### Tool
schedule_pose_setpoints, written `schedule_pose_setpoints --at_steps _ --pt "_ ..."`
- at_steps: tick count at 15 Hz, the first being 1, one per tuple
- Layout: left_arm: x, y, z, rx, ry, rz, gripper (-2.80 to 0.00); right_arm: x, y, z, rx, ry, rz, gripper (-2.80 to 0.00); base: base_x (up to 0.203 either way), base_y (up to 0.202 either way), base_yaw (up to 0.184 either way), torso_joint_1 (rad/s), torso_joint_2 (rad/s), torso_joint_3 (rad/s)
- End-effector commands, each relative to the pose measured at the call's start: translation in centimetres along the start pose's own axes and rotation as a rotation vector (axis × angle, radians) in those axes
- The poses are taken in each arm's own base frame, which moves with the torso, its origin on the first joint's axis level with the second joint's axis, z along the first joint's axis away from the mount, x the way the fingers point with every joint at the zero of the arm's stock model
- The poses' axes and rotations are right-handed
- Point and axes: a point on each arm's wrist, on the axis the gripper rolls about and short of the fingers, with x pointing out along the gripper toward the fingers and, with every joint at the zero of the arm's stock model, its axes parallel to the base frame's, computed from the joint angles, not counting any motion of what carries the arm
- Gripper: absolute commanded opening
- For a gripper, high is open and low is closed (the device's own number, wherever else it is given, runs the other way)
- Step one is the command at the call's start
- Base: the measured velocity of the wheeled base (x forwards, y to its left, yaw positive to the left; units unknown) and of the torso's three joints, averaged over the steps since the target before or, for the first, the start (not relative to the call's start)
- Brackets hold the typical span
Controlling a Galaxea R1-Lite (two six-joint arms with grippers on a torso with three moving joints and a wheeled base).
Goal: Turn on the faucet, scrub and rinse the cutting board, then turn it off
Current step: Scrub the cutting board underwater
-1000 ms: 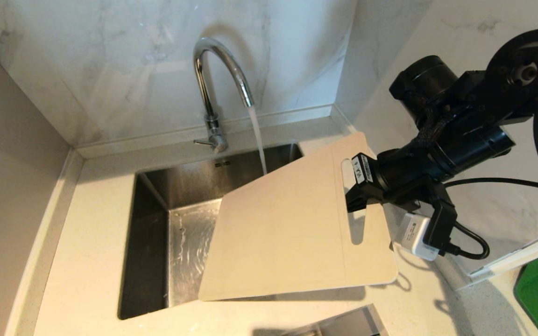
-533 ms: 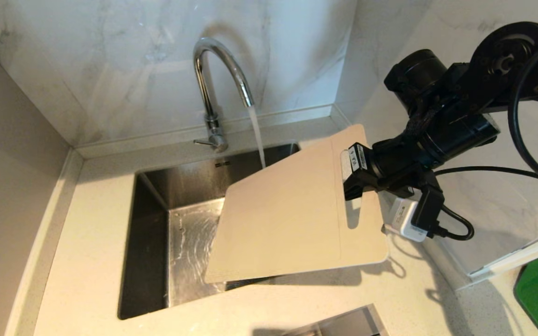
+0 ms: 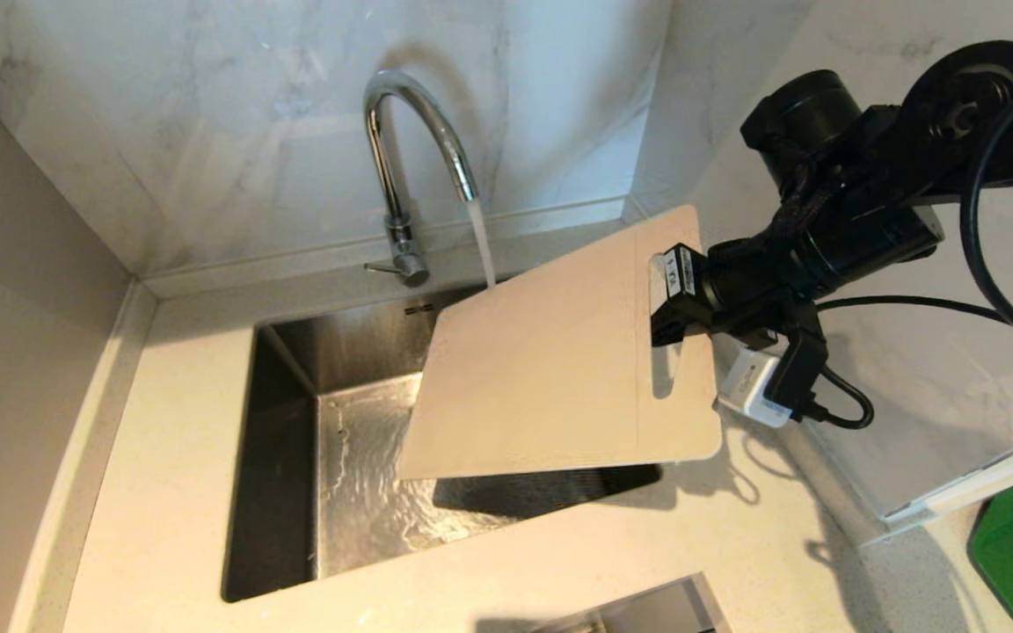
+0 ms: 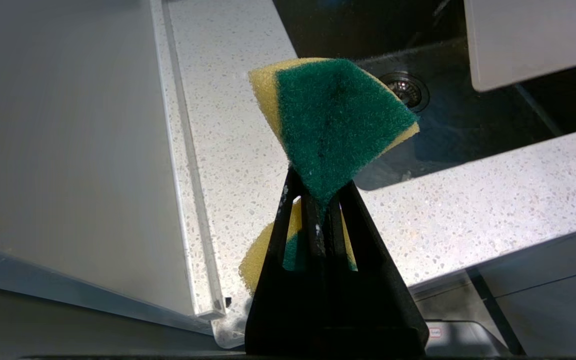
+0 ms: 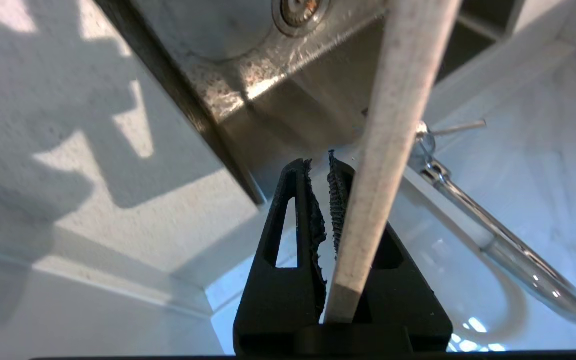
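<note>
Over the sink [image 3: 282, 457], one cutting board [image 3: 542, 369] hangs tilted, its far edge just under the running stream and its handle end out over the counter [image 3: 163, 492]. One sink, one board, one faucet [image 3: 401, 167], one sponge [image 4: 335, 125], two grippers. Water pours from the faucet spout and meets the board's top edge, and the basin floor glistens wet.

Right gripper [image 3: 669, 308] is clamped on the board's handle end; the right wrist view shows the board's thin edge pinched between the jaws. Left gripper [image 4: 318, 210] waits off to the side above the counter, squeezed tight on the yellow-and-green sponge, which folds at the pinch.

Risks now: that's a big wet board held by one end only, so I'd say it could pivot or slip in the jaws once the sponge presses on it. Water running down the tilted face could also splash past the basin rim onto the counter if the tilt steepens.
</note>
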Motion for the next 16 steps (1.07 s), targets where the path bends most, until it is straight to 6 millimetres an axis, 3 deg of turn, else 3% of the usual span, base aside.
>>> schedule_pose_setpoints --at_steps 1,8,16 --pt "0.0 0.0 0.0 -0.001 -0.002 0.0 -2.8 -0.9 -0.4 0.0 -0.03 0.032 -0.018 -2.8 0.0 0.0 0.0 0.0 0.0 0.0" --pt "0.0 0.0 0.0 -0.001 -0.002 0.0 -2.8 0.6 -1.7 -0.1 -0.076 0.036 -0.066 -2.8 0.0 0.0 0.0 0.0 0.0 0.0" --pt "0.0 0.0 0.0 -0.001 -0.002 0.0 -2.8 4.2 -3.0 0.4 -0.114 -0.02 -0.095 -2.8 0.0 0.0 0.0 0.0 0.0 0.0"
